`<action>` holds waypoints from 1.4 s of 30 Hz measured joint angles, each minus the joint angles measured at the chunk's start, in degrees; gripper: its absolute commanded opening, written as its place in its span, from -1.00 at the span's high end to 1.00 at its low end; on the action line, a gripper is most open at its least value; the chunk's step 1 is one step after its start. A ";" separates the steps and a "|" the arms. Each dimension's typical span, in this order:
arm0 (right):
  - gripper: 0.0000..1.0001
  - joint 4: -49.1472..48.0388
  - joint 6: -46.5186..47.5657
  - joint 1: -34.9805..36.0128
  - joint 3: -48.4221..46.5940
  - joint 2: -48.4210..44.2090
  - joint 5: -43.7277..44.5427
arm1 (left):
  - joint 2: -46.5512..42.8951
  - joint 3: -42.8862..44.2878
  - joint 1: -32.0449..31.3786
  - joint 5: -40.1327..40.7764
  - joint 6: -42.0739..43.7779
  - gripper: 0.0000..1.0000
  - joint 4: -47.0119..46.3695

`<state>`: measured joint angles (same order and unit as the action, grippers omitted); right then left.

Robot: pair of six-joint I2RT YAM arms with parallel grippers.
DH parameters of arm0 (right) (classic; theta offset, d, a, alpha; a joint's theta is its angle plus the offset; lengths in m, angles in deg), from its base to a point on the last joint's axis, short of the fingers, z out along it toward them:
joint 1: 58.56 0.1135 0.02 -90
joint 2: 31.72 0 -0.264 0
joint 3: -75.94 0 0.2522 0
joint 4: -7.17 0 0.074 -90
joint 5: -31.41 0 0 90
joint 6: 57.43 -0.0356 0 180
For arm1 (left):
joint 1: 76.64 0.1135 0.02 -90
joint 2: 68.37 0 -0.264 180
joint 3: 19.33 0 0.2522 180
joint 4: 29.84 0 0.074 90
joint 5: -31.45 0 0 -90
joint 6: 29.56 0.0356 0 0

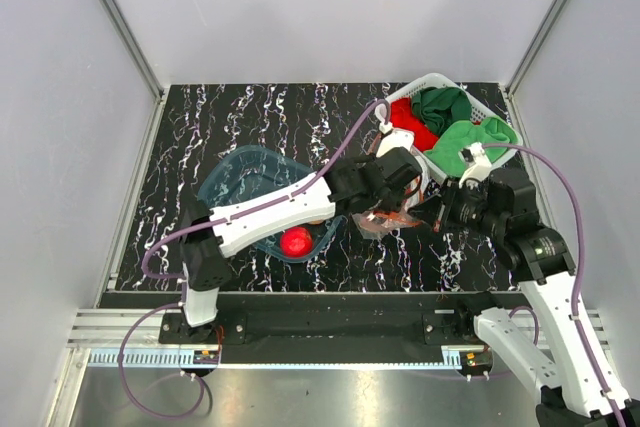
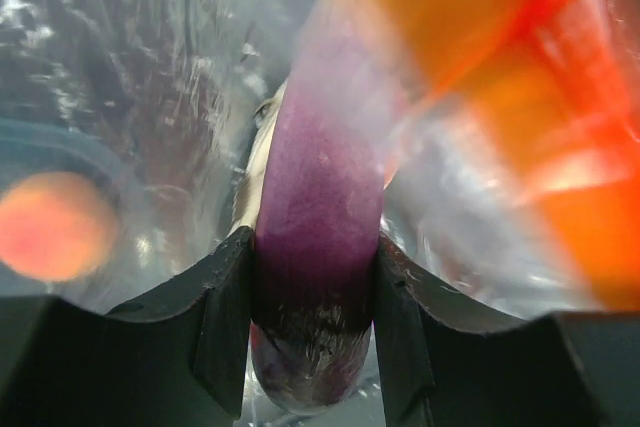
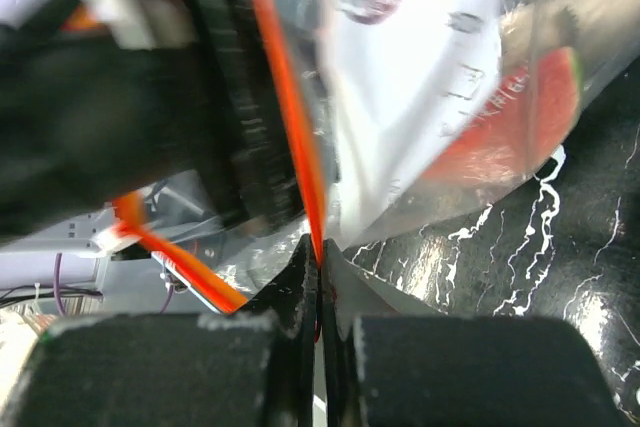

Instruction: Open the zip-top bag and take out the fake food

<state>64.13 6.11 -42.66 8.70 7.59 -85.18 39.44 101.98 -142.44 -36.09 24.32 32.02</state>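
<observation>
The zip-top bag (image 1: 383, 219) is held up between both arms, just right of the table's middle. My right gripper (image 3: 318, 247) is shut on its orange-red zip strip (image 3: 290, 117), below the white label (image 3: 420, 77). A red wedge of fake food (image 3: 525, 112) shows through the plastic. My left gripper (image 2: 313, 243) reaches into the bag and is shut on a long purple piece of fake food (image 2: 320, 167). A blurred orange round shape (image 2: 55, 225) shows through the plastic at the left. From above, the left gripper (image 1: 396, 192) and right gripper (image 1: 438, 209) meet at the bag's mouth.
A translucent blue tub (image 1: 232, 179) sits under the left arm with a glossy red fruit (image 1: 296, 242) in it. A white basket (image 1: 432, 82) with red and green cloths stands at the back right, close behind both grippers. Grey walls enclose the marbled black table (image 1: 200, 127).
</observation>
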 measured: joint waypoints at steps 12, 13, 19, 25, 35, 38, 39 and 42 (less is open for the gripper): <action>1.00 3.23 4.22 0.00 -5.35 2.91 -0.72 | 1.03 3.37 0.76 4.94 -2.05 1.00 3.43; 1.00 3.23 4.37 0.00 -5.35 3.15 -1.05 | 1.14 4.85 0.76 4.72 -2.60 1.00 3.74; 0.92 2.08 4.66 -0.07 -6.40 5.38 -3.65 | 1.16 9.20 0.76 3.91 -7.17 1.00 3.89; 0.68 2.36 5.03 -0.09 -6.84 5.99 -2.51 | 1.07 8.31 1.03 3.39 -14.53 1.00 3.54; 1.00 6.05 5.42 -0.09 -6.84 4.20 9.22 | -1.03 4.15 1.81 -7.96 -24.15 1.00 -1.70; 1.00 6.38 5.75 -0.09 -7.06 3.43 10.45 | -3.48 -0.59 2.25 -10.54 -24.72 1.00 -5.64; 1.00 6.45 5.84 -0.09 -7.13 3.21 10.49 | -4.44 -2.60 2.32 -10.71 -23.71 1.00 -7.52; 1.00 6.62 5.99 -0.09 -7.15 2.69 9.11 | -8.92 -11.76 1.84 -10.36 -18.34 1.00 -16.48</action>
<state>70.75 12.10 -42.75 1.56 10.28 -76.07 30.52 90.22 -140.60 -46.45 5.98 15.54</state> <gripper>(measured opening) 0.010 0.461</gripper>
